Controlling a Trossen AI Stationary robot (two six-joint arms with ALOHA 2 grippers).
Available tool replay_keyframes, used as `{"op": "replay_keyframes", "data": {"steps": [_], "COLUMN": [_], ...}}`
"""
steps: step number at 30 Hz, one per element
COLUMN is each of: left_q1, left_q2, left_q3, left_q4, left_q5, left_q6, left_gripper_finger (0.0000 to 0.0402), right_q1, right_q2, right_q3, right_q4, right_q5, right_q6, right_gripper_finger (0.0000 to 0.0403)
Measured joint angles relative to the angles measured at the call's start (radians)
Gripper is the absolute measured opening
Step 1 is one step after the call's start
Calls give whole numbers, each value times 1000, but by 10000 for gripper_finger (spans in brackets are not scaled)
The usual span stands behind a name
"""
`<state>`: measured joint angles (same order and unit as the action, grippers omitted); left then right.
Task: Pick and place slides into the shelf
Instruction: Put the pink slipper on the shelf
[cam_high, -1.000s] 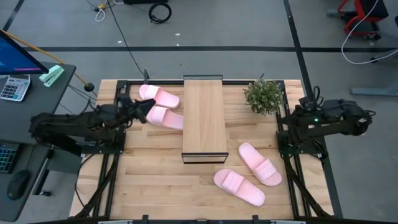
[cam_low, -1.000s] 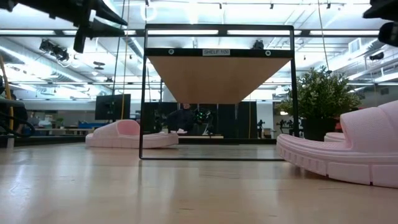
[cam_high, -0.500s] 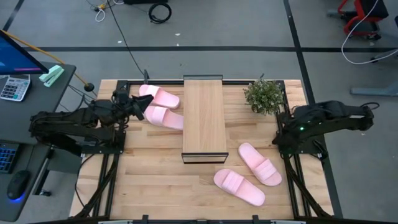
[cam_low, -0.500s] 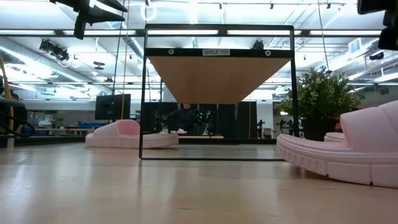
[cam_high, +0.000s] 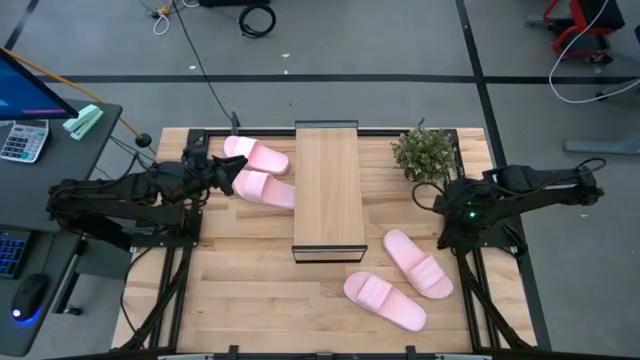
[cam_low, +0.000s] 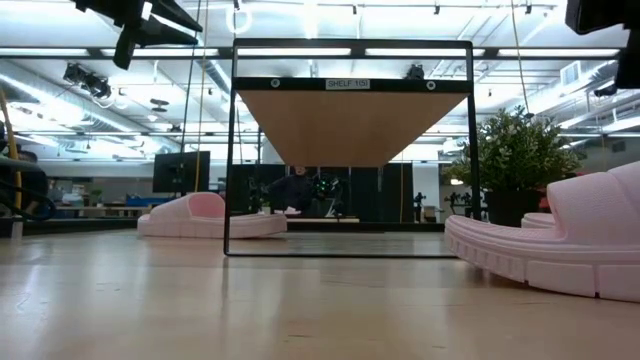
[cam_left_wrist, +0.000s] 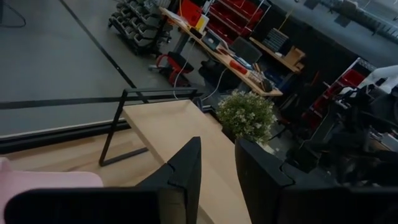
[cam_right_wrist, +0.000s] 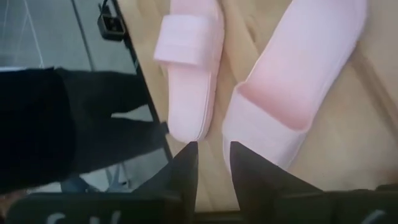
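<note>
Slides: four, pale pink foam, wide strap, open toe, all flat on the worktop. Two (cam_high: 256, 154) (cam_high: 264, 188) lie touching just left of the shelf. Two (cam_high: 417, 263) (cam_high: 385, 300) lie right of its near end.
Shelf (cam_high: 328, 190): long, narrow, pale wood top, black frame, nothing on it.

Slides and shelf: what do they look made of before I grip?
The slides look like soft matte foam: pale pink, thick ridged sole in the low view, no shine. The shelf has a pale, smooth wood-look top, perhaps laminate, on a thin black frame that looks like metal.
</note>
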<state>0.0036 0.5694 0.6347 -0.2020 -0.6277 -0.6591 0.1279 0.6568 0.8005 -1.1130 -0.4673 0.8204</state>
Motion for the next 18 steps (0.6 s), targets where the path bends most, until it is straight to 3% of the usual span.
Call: {"op": "replay_keyframes", "data": {"steps": [11,18], "left_q1": [0,13], "left_q2": [0,0], "left_q3": [0,0], "left_q4": [1,-72], "left_q5": [19,32], "left_q6": [17,-38], "left_gripper_finger": [97,88], "right_q1": [0,0], "right_q2": [3,-3], "right_q3": [0,0], "right_q4": [-101,-143], "right_q5": [-43,-45], "right_q6": [-3,-3], "right_gripper_finger": [174,192]}}
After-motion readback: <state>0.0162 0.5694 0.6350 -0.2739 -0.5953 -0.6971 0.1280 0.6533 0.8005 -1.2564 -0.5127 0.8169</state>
